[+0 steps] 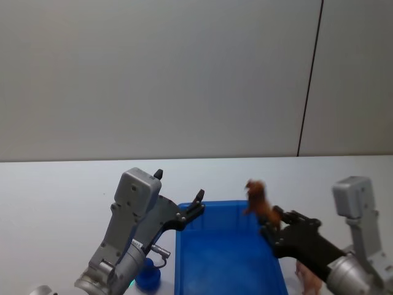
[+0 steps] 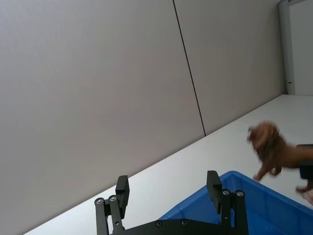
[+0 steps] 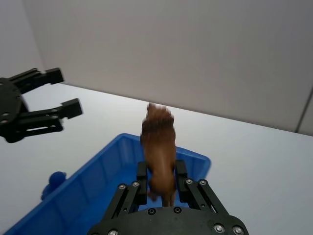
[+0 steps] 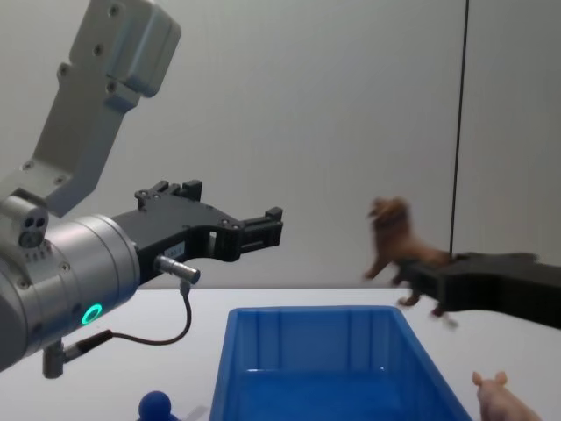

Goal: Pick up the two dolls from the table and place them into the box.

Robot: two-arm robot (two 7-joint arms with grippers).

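My right gripper (image 1: 270, 230) is opening around a shaggy brown animal doll (image 1: 261, 206), in the air over the far right rim of the blue box (image 1: 179, 258). In the right wrist view the brown doll (image 3: 159, 142) sticks up between the fingers, above the box (image 3: 107, 166). My left gripper (image 1: 191, 212) hangs open and holds nothing, above the box's far left corner. A pale pink pig doll (image 1: 309, 279) lies on the white table (image 1: 61, 184) right of the box. Left of the box stands a blue round-headed figure (image 1: 148, 275).
A plain grey wall with one dark vertical seam (image 1: 310, 80) rises behind the table. The chest view shows the box (image 4: 307, 351) with a bare inside, the pig (image 4: 500, 395) at its right and the blue figure (image 4: 156, 405) at its left.
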